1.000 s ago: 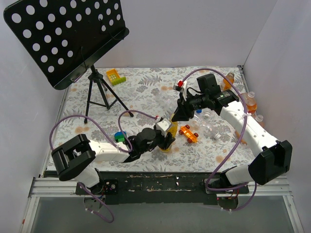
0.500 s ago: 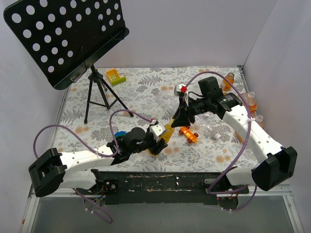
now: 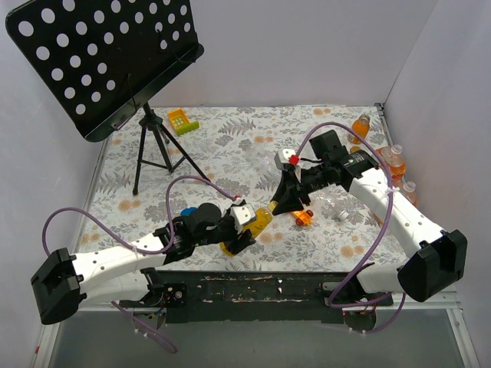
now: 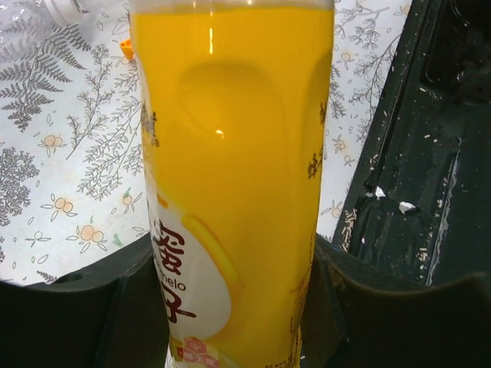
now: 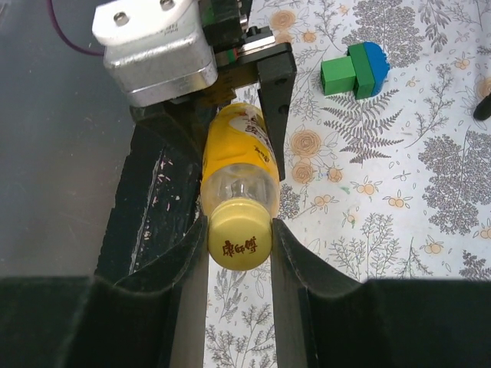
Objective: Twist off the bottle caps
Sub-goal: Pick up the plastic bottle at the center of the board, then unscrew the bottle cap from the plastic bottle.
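Top external: yellow bottle [image 3: 261, 218] is held tilted at 6 o'clock above the table [image 3: 230, 146], near the front edge. Its long axis runs 7 to 1 o'clock, base end in the left gripper [image 3: 245, 232], cap end at the right gripper [image 3: 286, 204]. Left fingers are clamped on the bottle body; left wrist shows it wedged between both. Right wrist: yellow cap [image 5: 239, 244] faces the camera, pinched between the right fingers, which stand narrowly apart and both touch it.

Vs a second ago:
- Left arm has stretched out flatter, elbow swung toward 8 o'clock.
- Bottle shifted toward 7 o'clock.
- Right gripper moved toward 6 o'clock, still holding the cap.
- Toy car [image 3: 303, 217] roughly where it was.

Count:
- one green-and-blue block [image 5: 355, 70]
- one yellow bottle, one yellow cap
- one orange toy car
- one clear bottle [image 3: 331, 201] lying at 3 o'clock
- at least two orange bottles [image 3: 360, 126] [image 3: 394, 162] at 2 o'clock by the wall
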Action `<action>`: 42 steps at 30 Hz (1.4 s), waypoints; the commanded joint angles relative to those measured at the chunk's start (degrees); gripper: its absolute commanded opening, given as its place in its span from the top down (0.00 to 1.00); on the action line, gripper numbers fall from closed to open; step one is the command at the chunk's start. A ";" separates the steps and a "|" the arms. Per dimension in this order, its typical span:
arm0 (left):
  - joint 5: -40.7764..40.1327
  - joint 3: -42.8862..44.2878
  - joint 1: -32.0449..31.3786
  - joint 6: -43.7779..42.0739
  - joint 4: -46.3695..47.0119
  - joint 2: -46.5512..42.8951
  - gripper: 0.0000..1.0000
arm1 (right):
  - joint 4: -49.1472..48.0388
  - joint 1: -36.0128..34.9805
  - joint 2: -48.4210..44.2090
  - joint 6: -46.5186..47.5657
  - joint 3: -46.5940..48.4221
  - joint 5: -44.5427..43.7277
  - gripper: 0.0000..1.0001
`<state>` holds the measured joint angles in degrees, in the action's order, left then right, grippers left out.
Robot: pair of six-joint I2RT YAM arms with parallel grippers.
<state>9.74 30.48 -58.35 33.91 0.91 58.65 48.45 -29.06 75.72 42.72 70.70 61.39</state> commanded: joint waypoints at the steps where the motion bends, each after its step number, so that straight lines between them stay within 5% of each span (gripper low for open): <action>1: 3.62 1.51 0.43 -2.53 -5.91 -4.25 1.00 | 3.41 1.11 -1.72 9.92 -0.64 -0.74 0.99; 15: 7.75 0.63 0.52 -3.41 -10.13 -8.03 1.00 | 5.34 1.20 -2.34 20.99 -2.58 -0.30 0.99; 42: 9.69 -0.16 1.74 -2.10 -10.93 -8.20 1.00 | 5.70 1.20 -0.84 27.68 -1.53 -6.19 0.99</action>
<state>14.74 30.70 -56.90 31.77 -7.49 53.25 54.98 -29.78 75.16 67.68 67.70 62.06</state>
